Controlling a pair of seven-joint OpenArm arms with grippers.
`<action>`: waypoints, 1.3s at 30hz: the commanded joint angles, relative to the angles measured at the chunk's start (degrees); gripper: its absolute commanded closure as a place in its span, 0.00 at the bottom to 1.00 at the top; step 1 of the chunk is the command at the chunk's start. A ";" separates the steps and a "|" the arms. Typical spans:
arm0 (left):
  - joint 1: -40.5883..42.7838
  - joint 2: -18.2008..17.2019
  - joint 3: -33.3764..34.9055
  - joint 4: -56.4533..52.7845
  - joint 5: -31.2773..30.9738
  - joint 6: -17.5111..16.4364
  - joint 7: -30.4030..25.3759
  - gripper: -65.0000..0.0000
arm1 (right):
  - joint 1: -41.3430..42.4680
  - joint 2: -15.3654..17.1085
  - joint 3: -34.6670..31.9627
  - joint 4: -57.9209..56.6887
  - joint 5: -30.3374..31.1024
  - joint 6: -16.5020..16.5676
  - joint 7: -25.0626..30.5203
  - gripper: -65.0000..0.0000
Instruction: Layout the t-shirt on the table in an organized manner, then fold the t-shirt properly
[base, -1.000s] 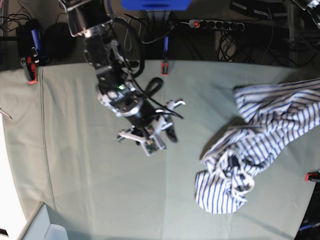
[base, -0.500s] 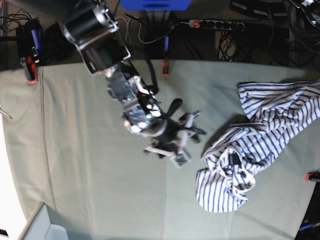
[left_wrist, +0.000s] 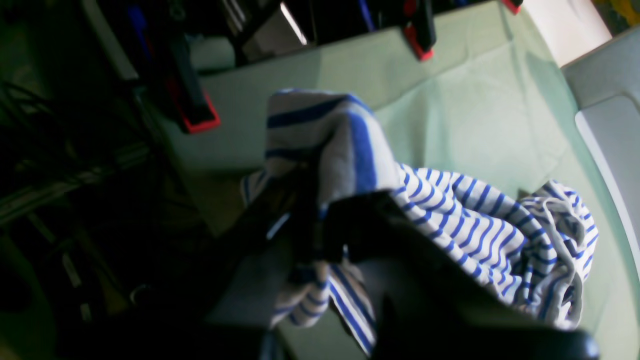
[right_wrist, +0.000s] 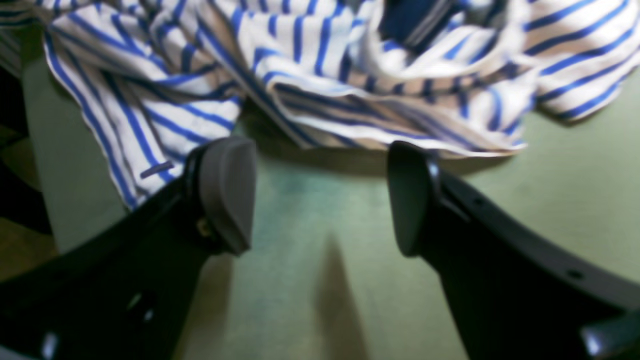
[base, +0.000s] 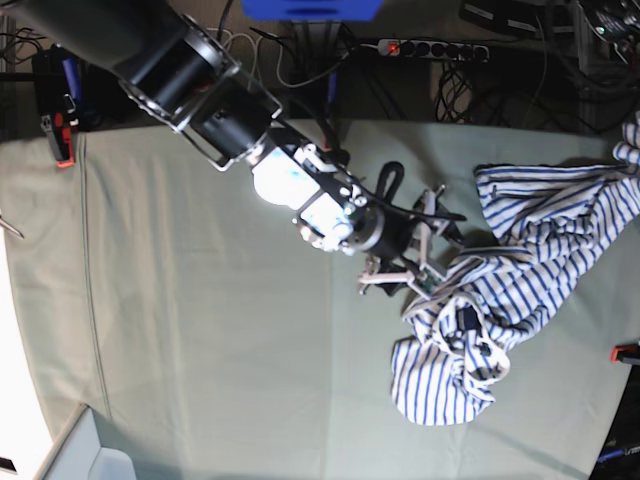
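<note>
Right pincer (right_wrist: 320, 200) gapes wide, jaws empty, low over the surface (base: 200, 330), with the t-shirt (base: 500, 300) bunched just ahead of its tips. Left pincer (left_wrist: 315, 220) is clamped tight on a fold of striped cloth. The crumpled shirt runs lengthwise from 1 pincer toward the other, neckline nearer the right.

T-shirt (base: 530, 260) is seen as white w/ thin blue stripes (dark neck tag); tabletop (base: 200, 330) is covered in pale grey-green; clamps (left_wrist: 200, 117) red.

Robot lab, clamped table (base: 200, 330), power strip (base: 432, 48), cables (base: 300, 45)
</note>
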 joint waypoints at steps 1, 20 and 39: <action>0.23 -1.03 -0.23 2.34 -0.48 -0.62 -1.81 1.00 | 1.41 -0.77 -0.32 0.36 0.37 0.37 2.46 0.36; -0.56 4.33 6.80 18.52 -0.22 -0.27 -2.33 0.35 | -1.32 3.44 1.09 3.79 0.37 0.37 2.28 0.36; -1.44 -8.68 27.02 -0.56 34.07 -3.61 9.09 0.35 | -2.81 5.46 7.86 4.84 0.37 0.37 2.28 0.36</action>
